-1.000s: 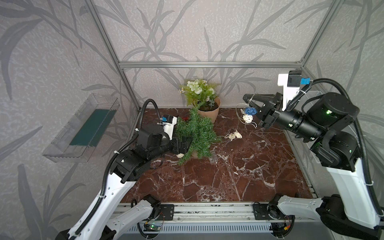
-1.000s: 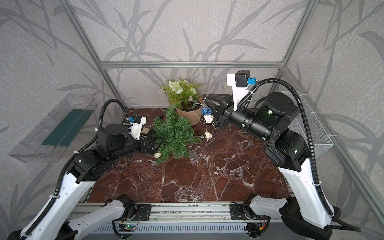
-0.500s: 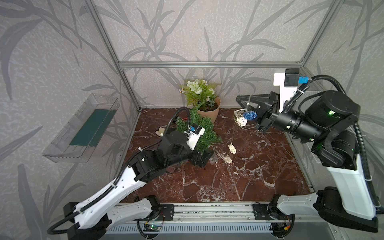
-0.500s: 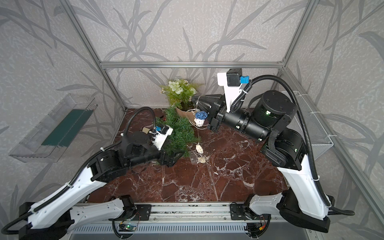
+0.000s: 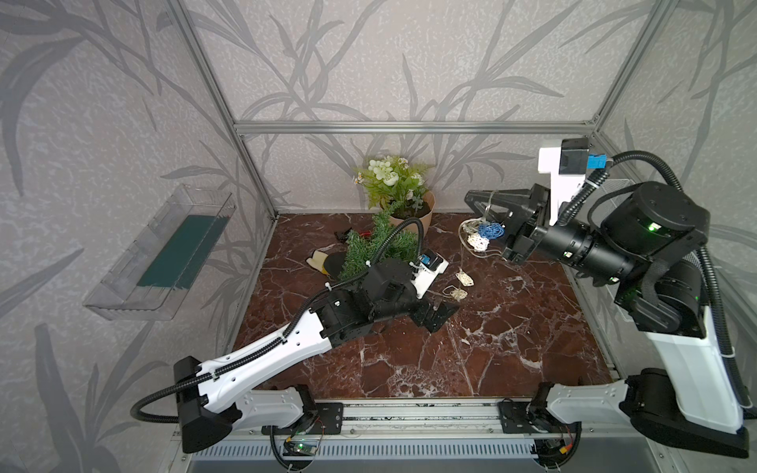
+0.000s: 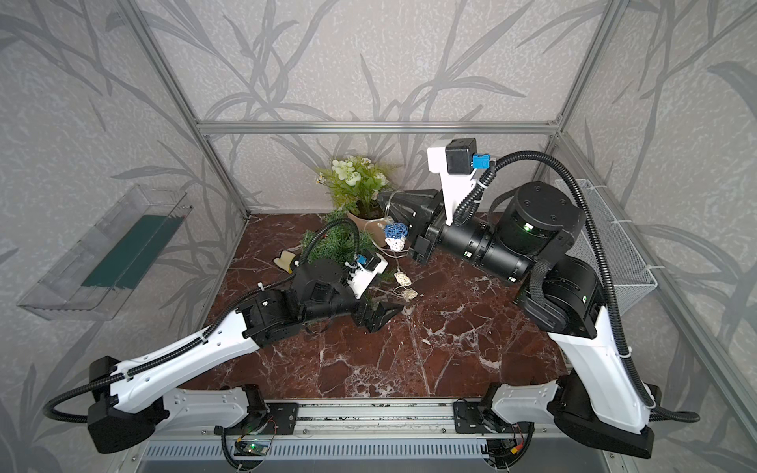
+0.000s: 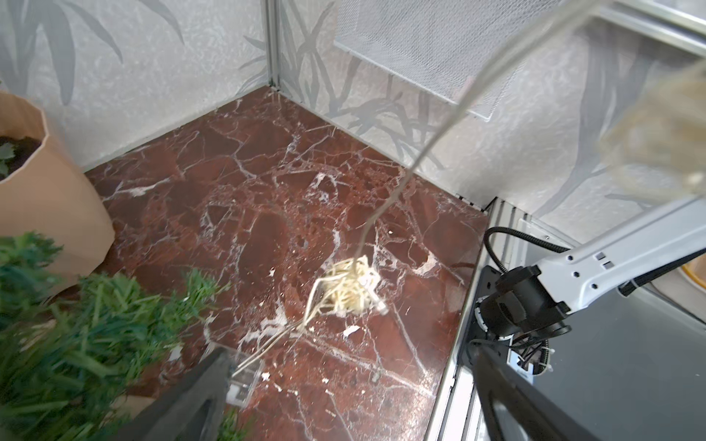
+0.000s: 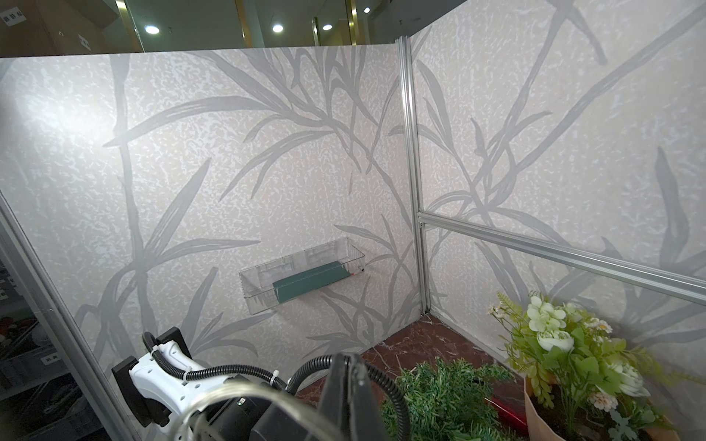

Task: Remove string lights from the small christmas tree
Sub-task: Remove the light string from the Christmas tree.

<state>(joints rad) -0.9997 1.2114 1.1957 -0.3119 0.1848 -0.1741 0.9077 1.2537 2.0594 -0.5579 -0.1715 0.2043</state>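
Note:
The small christmas tree (image 5: 375, 245) (image 6: 338, 245) leans near the back, behind my left arm; its needles show in the left wrist view (image 7: 76, 324) and the right wrist view (image 8: 439, 393). My right gripper (image 5: 470, 196) (image 6: 381, 197) (image 8: 347, 382) is raised and shut on the wire of the string lights (image 5: 489, 231) (image 6: 394, 231). A blue and a cream ball dangle below it. The wire drops to two cream balls (image 5: 465, 278) (image 7: 351, 286), one still in the air and one on the table. My left gripper (image 5: 440, 317) (image 6: 385, 317) (image 7: 344, 401) is open and low, with the clear box (image 7: 244, 378) by one finger.
A tan pot of white flowers (image 5: 409, 213) stands at the back, close to the tree and my right gripper. A yellow-and-black flat object (image 5: 323, 262) lies left of the tree. A clear shelf (image 5: 164, 254) hangs on the left wall, a mesh basket (image 6: 614, 254) on the right wall.
My left arm has swung from the tree's left side across its front to the table's middle, still open. My right gripper shifted slightly left with the lights. More of the string now lies on the table.

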